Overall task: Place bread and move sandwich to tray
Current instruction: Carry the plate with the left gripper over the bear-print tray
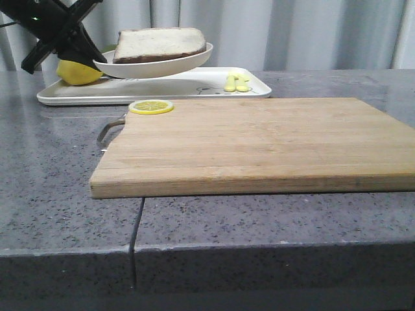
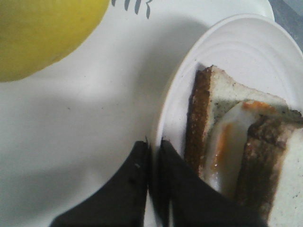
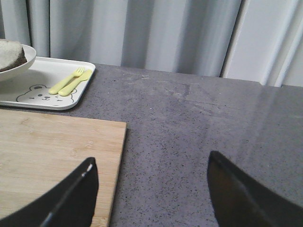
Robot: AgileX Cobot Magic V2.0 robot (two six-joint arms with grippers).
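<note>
plate pinched by one edge above the tray

nearest the front camera the cutting board (image 1: 259, 146) is seen lying bare on the grey counter (image 1: 58, 194), with only a lemon slice (image 1: 150, 107) at its far left corner. behind it the tray (image 1: 194, 84) is laid lengthwise across the view, and the plate (image 1: 155, 66) is held over it by the left gripper (image 2: 154, 142), apparently just clear of the tray floor. the gripper's fingers are closed tight on the plate's rim, one above and one below. the sandwich (image 1: 159, 44) is carried on the plate: in the left wrist view the egg (image 2: 227, 151) is shown between two crusted slices, the top bread (image 2: 279, 175) being offset so that the egg is exposed.

the grip is taken at one edge only, so a sag of the far side is judged the main risk; with a tilt or a hard set-down the top slice or egg could be slid off. a whole lemon (image 1: 78, 72) is lying just beside the gripper on the tray and could be knocked during lowering or release.

the sandwich's long axis is seen running left to right in the front view, roughly parallel to the tray's long side, its flat faces level.

the right gripper (image 3: 151, 189) is held partly open and empty over the board's right edge.
</note>
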